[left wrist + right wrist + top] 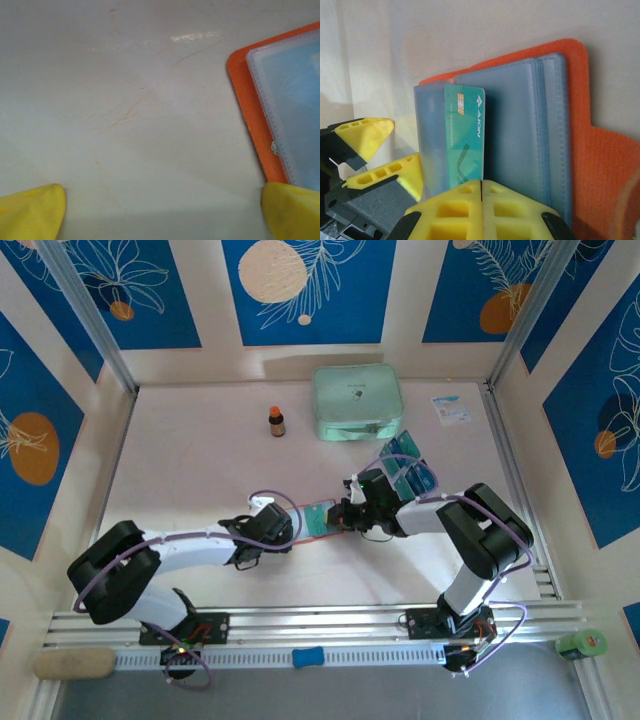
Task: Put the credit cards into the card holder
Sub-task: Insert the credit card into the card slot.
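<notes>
The orange card holder (585,150) lies open on the table between both grippers, its clear sleeves (520,135) fanned up. One teal credit card (465,135) stands among the sleeves. My right gripper (482,187) is shut, its tips right at the card's near end, which they hide; a pinch cannot be made out. My left gripper (162,215) is open and low over the table, its right finger (292,212) at the holder's edge (245,100). More credit cards (405,468) lie in a loose pile behind the right gripper (350,508).
At the back of the table are a mint-green zip case (358,402), a small brown bottle (277,421) and a white paper slip (450,410). Bare table stretches to the left of the left gripper (285,527). Walls close in both sides and the back.
</notes>
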Controlling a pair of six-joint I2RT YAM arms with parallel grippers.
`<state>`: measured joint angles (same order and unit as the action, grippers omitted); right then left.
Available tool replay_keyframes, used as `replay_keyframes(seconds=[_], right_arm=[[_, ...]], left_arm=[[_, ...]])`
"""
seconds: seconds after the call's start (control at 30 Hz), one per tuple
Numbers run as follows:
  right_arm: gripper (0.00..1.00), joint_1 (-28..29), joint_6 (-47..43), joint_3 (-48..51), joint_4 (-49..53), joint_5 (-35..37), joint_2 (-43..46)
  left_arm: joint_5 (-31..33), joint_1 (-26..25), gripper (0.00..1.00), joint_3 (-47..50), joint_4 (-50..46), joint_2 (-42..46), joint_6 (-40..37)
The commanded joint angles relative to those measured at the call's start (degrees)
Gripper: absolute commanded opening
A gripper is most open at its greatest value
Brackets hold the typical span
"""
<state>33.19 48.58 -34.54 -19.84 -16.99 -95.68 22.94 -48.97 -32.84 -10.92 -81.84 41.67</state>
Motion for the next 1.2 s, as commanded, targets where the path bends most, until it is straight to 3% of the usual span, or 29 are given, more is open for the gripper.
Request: replay_keyframes(seconds=[0.0, 1.17], right_arm=[[0.0, -0.19, -1.56, -0.82, 2.88, -1.9, 0.64], [0.0, 1.56, -4.65, -10.46, 11.34, -5.73, -5.57]], left_arm=[[-2.29, 0.43, 1.0, 0.8, 2.98, -1.04, 0.08], [-2.72, 0.42, 1.0, 0.78, 3.73, -1.21, -0.1]])
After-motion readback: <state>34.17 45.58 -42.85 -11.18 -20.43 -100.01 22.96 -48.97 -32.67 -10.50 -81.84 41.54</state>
